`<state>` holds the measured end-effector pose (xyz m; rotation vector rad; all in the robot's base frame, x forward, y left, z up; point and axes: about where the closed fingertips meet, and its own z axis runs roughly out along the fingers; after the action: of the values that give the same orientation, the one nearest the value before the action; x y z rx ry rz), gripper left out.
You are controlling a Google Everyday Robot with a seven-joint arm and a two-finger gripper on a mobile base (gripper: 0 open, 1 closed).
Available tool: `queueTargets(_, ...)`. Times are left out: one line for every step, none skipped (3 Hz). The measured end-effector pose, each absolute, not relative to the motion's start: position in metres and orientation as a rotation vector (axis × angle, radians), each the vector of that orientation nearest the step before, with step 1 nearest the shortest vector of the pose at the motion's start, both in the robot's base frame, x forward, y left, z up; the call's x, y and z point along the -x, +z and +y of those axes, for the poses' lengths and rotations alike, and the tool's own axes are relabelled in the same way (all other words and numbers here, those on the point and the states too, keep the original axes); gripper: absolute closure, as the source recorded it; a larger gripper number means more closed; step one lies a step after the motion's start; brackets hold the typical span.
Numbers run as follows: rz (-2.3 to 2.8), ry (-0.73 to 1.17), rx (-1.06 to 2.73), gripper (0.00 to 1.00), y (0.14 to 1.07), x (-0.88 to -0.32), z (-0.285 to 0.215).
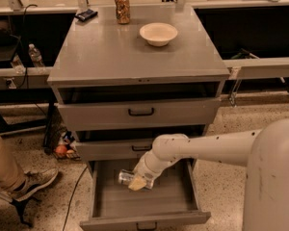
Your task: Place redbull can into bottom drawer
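No legible text, apparently.

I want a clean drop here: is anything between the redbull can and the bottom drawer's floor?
Nothing visible. The gripper holds the can sideways over the back left of the open bottom drawer. The grey floor that shows around it is bare.

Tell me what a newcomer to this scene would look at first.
The white robot arm reaches down into the open grey metal bottom drawer, where its gripper holds a slim silver-and-blue metal can on its side, just above the drawer floor. On the grey cabinet top stand a white round bowl and, at the back, an orange-brown patterned can.
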<state>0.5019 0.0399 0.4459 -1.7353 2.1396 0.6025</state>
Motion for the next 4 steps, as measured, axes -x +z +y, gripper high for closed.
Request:
queueTargets(2.094,0.560,1.685,1.00,0.403,-0.524,0.034)
queueTargets(2.069,0.569,1.643,1.00,0.362,-0.538,0.031)
queueTargets(2.061,0.604,1.597,1.00,0.313,-0.547,0.032)
queueTargets(2.077,0.660,1.541,1.00,0.268,-0.551,0.032)
